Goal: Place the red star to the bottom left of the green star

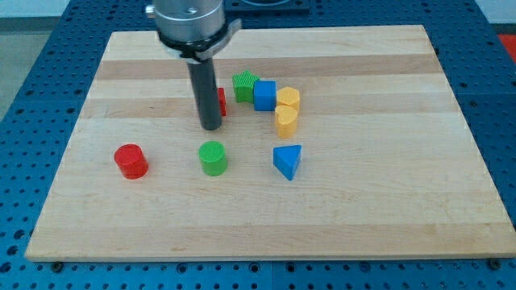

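My tip (pixel 211 126) is touching the red star (pixel 221 101), lying just behind-right, gripping nothing; green star (pixel 244 85) sitting farther right.

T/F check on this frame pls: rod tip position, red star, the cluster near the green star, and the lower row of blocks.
1. My tip sits at the view's left of the red star, which the rod mostly hides. True.
2. The green star touches the blue cube. True.
3. The red cylinder is at the view's right of the green cylinder. False: it is at its left.
4. The blue triangle lies above the two yellow blocks. False: it lies below them.
5. The red star is at the green star's lower left. True.
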### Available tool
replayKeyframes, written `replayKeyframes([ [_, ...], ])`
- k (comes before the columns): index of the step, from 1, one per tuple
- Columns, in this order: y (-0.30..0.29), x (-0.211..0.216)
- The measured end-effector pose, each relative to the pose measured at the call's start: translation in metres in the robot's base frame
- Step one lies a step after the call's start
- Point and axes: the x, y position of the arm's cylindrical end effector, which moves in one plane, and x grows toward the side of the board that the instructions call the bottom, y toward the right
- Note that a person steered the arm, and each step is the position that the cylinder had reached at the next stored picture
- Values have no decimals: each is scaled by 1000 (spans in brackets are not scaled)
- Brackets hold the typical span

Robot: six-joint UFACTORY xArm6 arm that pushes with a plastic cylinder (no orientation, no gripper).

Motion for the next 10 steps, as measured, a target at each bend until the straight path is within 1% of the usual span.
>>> replayKeyframes([
  [1,-24,11],
  [2,-24,-25],
  [3,-21,-44],
  [4,-15,-34],
  [5,5,-31],
  [7,12,-31],
  [8,-2,-31],
  [10,-82,-31],
])
